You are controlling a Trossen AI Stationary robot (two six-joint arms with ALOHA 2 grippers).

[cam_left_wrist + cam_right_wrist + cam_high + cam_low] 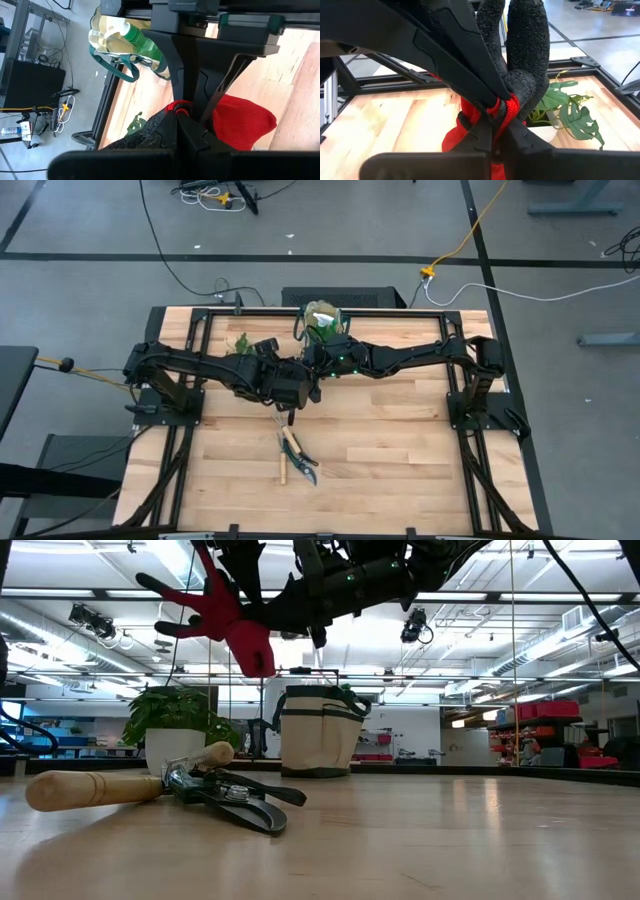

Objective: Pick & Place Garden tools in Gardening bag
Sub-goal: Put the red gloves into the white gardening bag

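Observation:
The red-and-black glove [228, 618] hangs high over the table's middle, with both grippers shut on it. My left gripper [176, 119] reaches in from the left and my right gripper [495, 131] from the right, so they meet fingertip to fingertip. The gardening bag [322, 326], beige with green trim, stands upright on its base at the far edge, just beyond the grippers. The wooden-handled rake [100, 786] and the dark-handled shears [236, 802] lie together on the table nearer the front. My left gripper pinches the glove between its two fingers where the black palm meets the red knit [176, 106]. The red cuff [245, 125] sticks out past the fingers. The glove is clear of the table. My right gripper pinches the red knit edge [508, 108] between its two fingers, right beside the left gripper's fingers and coming from the opposite side. The glove's black fingers [522, 45] stick out beyond the hold.
A leafy plant in a white pot [178, 736] stands at the far edge, left of the bag. Bare wood lies to the right of the rake and shears. Black frame rails [200, 330] border the table on the left, right and far sides.

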